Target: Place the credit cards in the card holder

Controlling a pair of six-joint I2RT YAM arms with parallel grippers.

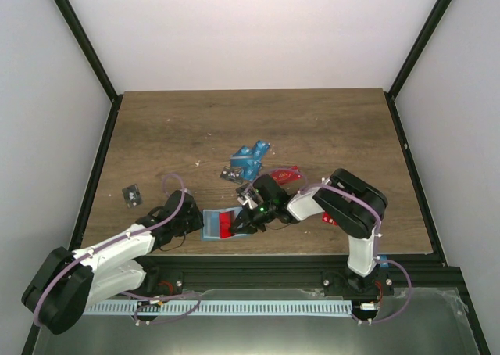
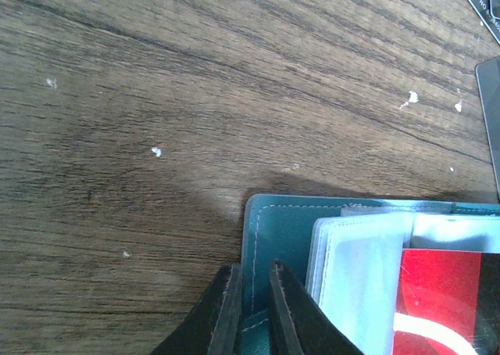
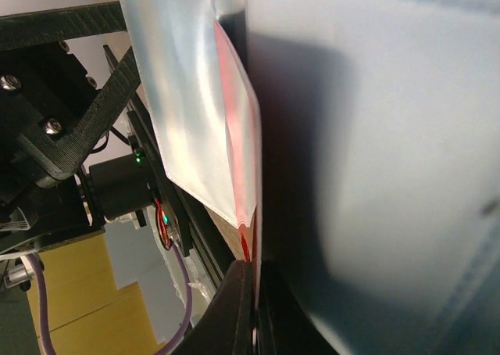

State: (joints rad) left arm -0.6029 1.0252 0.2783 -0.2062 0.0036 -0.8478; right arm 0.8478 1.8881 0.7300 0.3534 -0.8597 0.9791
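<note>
Left hand pinches card holder (image 2: 281, 230), right hand (image 3: 254, 269) red card.

Robot test booth in a lab.
White walls (image 1: 250, 26) and black posts (image 1: 82, 38) stand around the wooden table (image 1: 312, 120); two robot arms (image 1: 355, 210) sit at its near edge.

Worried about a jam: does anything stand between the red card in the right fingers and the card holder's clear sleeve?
Nothing visible does. The red card already shows through the clear sleeve, partly inside it, with the right gripper shut on its edge. The left gripper grips the edge of the card holder.
</note>
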